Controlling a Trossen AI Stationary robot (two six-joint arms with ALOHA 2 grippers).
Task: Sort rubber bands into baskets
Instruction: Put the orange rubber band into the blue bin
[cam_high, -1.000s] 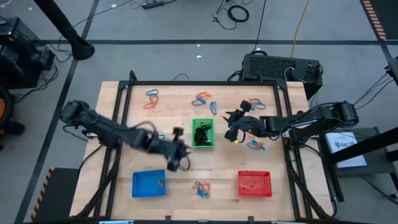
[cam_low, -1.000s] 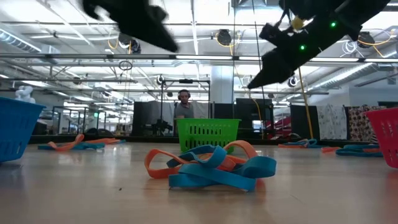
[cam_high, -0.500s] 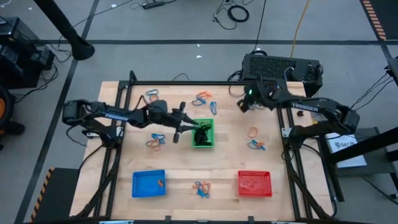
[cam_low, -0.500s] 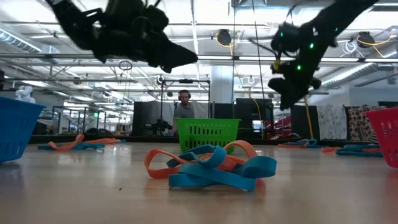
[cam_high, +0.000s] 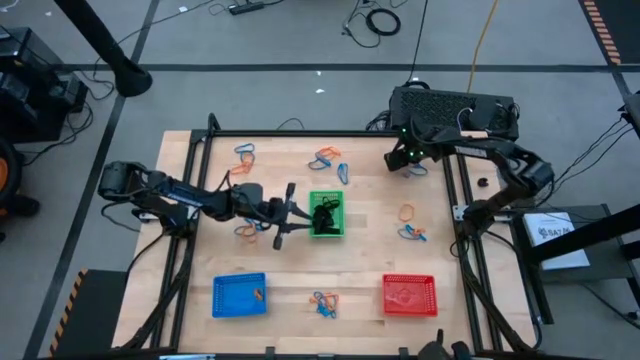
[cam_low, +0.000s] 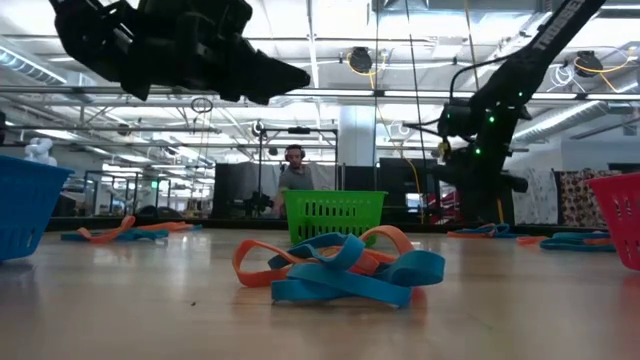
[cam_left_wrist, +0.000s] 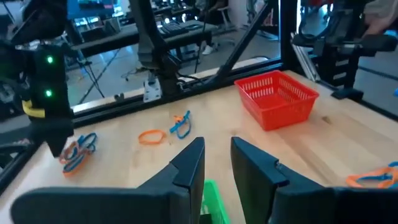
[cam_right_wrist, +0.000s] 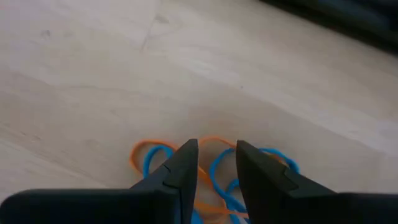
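The green basket stands mid-table with black rubber bands inside. My left gripper hovers at its left rim, open and empty; the rim shows below my fingers in the left wrist view. My right gripper is open, pointing down over an orange and blue band cluster at the table's far right, its fingers on either side of a loop. The blue basket holds an orange band. The red basket stands at the near right.
More band clusters lie on the table at the far left, far middle, right, near middle and left of the green basket. A black frame borders the table. A person stands beyond the table.
My left gripper has gone from the near middle of the table toward the far edge to the green basket, then drawn back a little toward the left. My right gripper has gone from beside the green basket toward the far right, down over the band cluster.
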